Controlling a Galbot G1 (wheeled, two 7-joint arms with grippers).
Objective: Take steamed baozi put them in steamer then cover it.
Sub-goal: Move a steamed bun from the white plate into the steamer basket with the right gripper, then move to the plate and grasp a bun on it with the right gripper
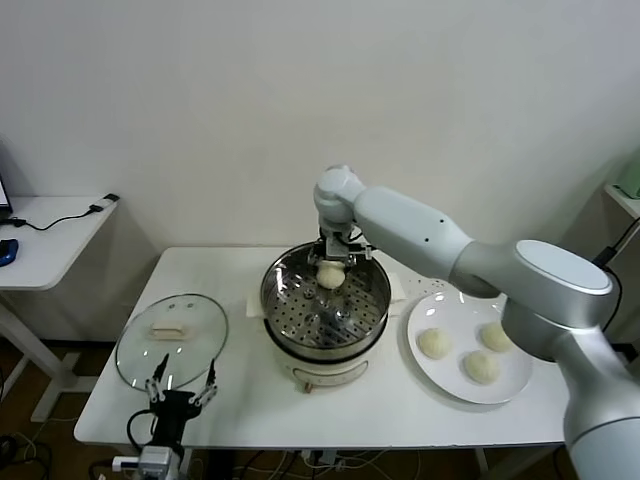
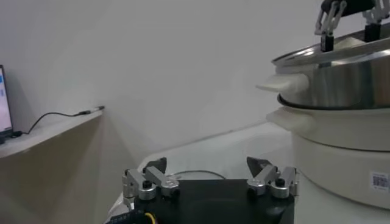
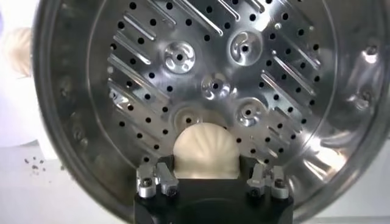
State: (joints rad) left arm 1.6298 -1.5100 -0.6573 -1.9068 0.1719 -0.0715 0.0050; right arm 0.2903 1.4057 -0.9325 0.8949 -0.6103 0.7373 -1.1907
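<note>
R tool (image 1: 331, 262) is over the far side of the steamer (image 1: 283, 300), a baozi (image 1: 330, 275) between its fingers, just above the perforated tray. In the wrist view the bun (image 3: 205, 152) sits between the fingers; can't tell if it's gripped or already let go. Three more baozi (image 1: 434, 343) wait on the white plate (image 1: 432, 382), R of the steamer on the tabletop (image 1: 360, 415). Glass cover (image 1: 171, 338) lies flat on the L side, handle up. L tool (image 1: 182, 388) hangs just near the cover's front edge, fingers wide apart, holding nothing.

Risks, as I judge them: dough may stick to a finger pad and lift back out w/ the arm. Bun may roll toward tray centre, crowding the spots for the other three. On the way up, the fingers could clip the steamer rim.
</note>
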